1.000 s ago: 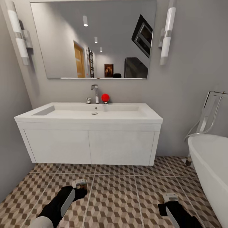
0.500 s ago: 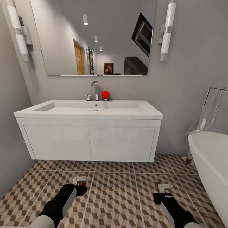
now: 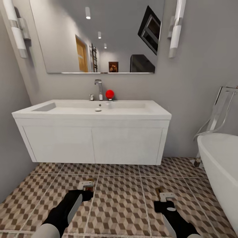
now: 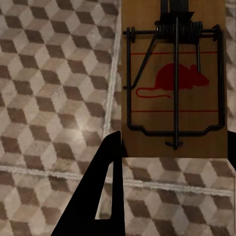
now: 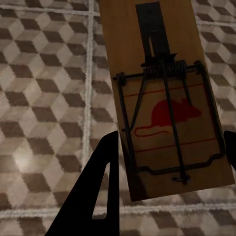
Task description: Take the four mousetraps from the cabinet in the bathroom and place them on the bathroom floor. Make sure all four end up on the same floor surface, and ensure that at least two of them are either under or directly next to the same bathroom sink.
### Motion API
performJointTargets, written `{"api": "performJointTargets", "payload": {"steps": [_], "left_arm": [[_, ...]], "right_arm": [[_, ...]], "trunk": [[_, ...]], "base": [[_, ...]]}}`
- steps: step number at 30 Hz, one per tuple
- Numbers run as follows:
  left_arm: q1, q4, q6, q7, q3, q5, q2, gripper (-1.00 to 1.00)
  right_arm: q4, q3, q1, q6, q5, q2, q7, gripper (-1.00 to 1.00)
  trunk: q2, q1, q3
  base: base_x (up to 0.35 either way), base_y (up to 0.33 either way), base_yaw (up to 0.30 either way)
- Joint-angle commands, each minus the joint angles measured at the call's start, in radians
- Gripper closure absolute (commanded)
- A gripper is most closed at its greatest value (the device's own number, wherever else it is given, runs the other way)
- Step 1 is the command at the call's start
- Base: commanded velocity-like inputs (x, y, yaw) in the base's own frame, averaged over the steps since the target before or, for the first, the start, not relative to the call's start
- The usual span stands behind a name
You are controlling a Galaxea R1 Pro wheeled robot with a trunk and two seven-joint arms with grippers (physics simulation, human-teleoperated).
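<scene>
Cube-patterned brown and beige floor tiles [image 3: 119, 201] are faced below the white wall-hung sink [image 3: 92, 114]. A wooden mousetrap [image 4: 174, 83] is pinched in the left end effector [image 3: 86, 186], another [image 5: 169, 113] in the right end effector [image 3: 164, 197]; lowering and release are judged next.

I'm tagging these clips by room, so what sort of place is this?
A bathroom, in a simulator's render: a white sink with a chrome faucet under a wall mirror, a white bathtub to one side, and a cube-patterned tile floor.
</scene>
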State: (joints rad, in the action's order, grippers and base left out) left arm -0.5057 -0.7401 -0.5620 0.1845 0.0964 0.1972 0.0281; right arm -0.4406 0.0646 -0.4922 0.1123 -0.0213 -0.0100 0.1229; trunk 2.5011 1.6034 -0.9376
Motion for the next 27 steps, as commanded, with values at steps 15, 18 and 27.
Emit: {"api": "performJointTargets", "payload": {"steps": [15,18,27], "left_arm": [[0.0,-0.029,-0.032,0.011,0.004,0.003,0.021,1.0],[0.0,-0.033,-0.032,0.011,0.004,0.003,0.021,1.0],[0.0,-0.037,-0.033,0.01,0.003,0.004,0.02,1.0]], "right_arm": [[-0.037,0.007,-0.005,0.005,-0.002,0.022,0.013,1.0],[-0.044,0.007,-0.005,0.007,-0.002,0.023,0.014,1.0],[-0.084,0.007,-0.005,0.015,-0.002,0.028,0.045,1.0]], "trunk": [[0.004,0.006,-0.059],[0.005,0.008,-0.071],[0.007,0.012,-0.106]], "base": [[0.0,0.0,0.0],[0.0,0.0,0.0],[0.0,0.0,0.0]]}}
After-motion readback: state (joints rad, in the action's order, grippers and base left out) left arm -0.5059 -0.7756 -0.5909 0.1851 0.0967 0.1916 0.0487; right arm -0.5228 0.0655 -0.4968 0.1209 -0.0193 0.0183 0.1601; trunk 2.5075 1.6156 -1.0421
